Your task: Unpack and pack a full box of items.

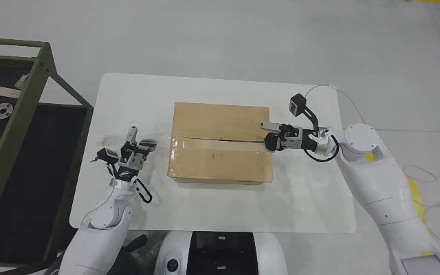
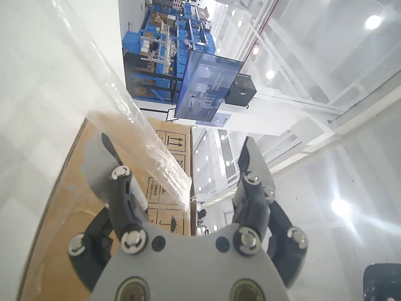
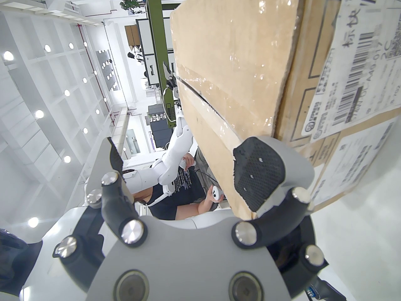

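The box (image 1: 220,141) sits mid-table (image 1: 309,199). The left gripper (image 1: 141,137), jaws apart, is just left of it (clear tape (image 2: 141,133) alongside one finger); the right gripper (image 1: 268,135), jaws apart, is at its right edge.

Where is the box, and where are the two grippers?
box (image 1: 220,124), top view, a top flap.
left gripper (image 2: 175,140), left wrist view, between its fingertips.
right gripper (image 3: 184,148), right wrist view, between its fingertips.

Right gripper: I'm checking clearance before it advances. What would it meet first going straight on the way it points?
The cardboard box. The right gripper, jaws open, points at the box's end and looks nearly against its top edge, though the exact gap is hard to judge.
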Available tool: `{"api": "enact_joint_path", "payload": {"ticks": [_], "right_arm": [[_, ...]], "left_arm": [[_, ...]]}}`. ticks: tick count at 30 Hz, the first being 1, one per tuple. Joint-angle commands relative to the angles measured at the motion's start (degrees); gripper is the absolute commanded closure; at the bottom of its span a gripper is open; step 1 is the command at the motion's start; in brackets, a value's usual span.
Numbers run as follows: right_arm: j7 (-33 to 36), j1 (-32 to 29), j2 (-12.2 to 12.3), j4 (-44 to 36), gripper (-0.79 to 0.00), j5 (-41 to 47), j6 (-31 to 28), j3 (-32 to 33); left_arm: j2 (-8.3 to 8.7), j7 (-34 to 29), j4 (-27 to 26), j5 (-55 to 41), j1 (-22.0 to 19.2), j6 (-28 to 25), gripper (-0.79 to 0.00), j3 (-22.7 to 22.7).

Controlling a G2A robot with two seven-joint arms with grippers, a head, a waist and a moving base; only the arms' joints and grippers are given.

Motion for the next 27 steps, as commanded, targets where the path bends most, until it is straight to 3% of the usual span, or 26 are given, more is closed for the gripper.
{"api": "enact_joint_path", "payload": {"ticks": [1, 15, 27], "right_arm": [[0.00, 0.00, 0.00, 0.00, -0.785, 0.00, 0.00, 0.00], [0.00, 0.00, 0.00, 0.00, -0.785, 0.00, 0.00, 0.00], [0.00, 0.00, 0.00, 0.00, -0.785, 0.00, 0.00, 0.00]], "left_arm": [[-0.14, -0.07, 0.20, 0.01, -0.06, -0.34, -0.360, -0.09], [-1.00, 0.70, 2.80, -1.16, -0.97, 0.90, -0.228, -1.54], [-1.59, -0.98, 2.43, -2.75, 0.21, 0.76, -0.203, -3.21]]}}
